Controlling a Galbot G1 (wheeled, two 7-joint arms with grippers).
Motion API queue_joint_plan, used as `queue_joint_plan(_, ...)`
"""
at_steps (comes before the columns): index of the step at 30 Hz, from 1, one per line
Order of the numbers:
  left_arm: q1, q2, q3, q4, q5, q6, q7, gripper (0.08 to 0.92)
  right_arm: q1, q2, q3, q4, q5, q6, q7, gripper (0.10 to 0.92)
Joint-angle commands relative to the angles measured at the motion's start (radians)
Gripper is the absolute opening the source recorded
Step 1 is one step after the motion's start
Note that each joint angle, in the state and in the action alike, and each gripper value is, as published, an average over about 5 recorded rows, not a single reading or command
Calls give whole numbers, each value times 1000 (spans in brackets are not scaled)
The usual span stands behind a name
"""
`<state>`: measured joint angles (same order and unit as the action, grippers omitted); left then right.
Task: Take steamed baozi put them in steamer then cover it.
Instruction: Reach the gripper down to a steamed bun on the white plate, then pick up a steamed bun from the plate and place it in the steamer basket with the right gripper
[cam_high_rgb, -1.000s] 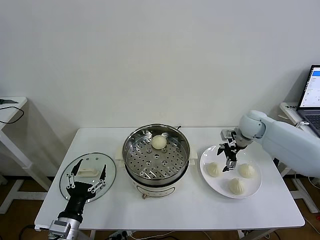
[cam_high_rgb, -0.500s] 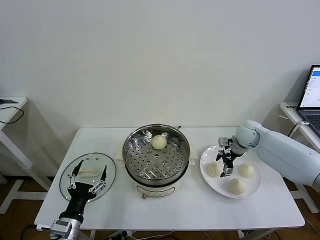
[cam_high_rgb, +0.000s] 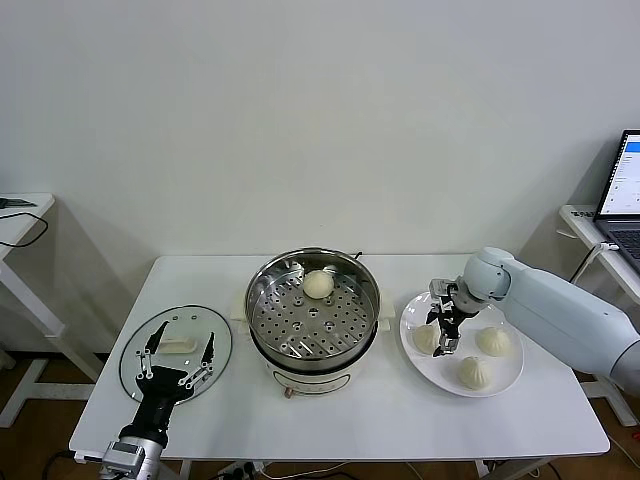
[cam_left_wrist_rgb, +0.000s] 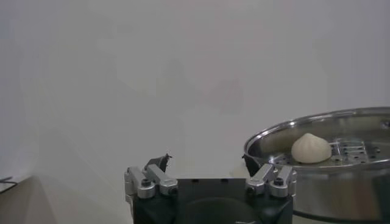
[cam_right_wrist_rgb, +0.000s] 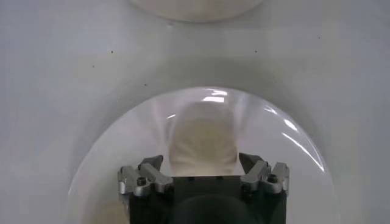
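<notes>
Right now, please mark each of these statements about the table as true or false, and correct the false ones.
1. One baozi lies inside the steamer. True.
2. Four buns wait on the plate. False: three are there.
3. The cover sits on the steamer. False: it lies on the table, at the steamer's left.
4. The right gripper is open above the plate's leftmost bun. True.
5. The left gripper holds a bun. False: it is open and empty, above the cover.
</notes>
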<state>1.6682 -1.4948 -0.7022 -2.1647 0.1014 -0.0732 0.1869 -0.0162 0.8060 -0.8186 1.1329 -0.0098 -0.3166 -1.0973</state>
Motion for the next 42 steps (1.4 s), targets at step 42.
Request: queue_joint_plan(42, 1, 11, 6, -8, 1, 1, 0, 823, 861, -190, -576, 525, 526, -259, -17, 718)
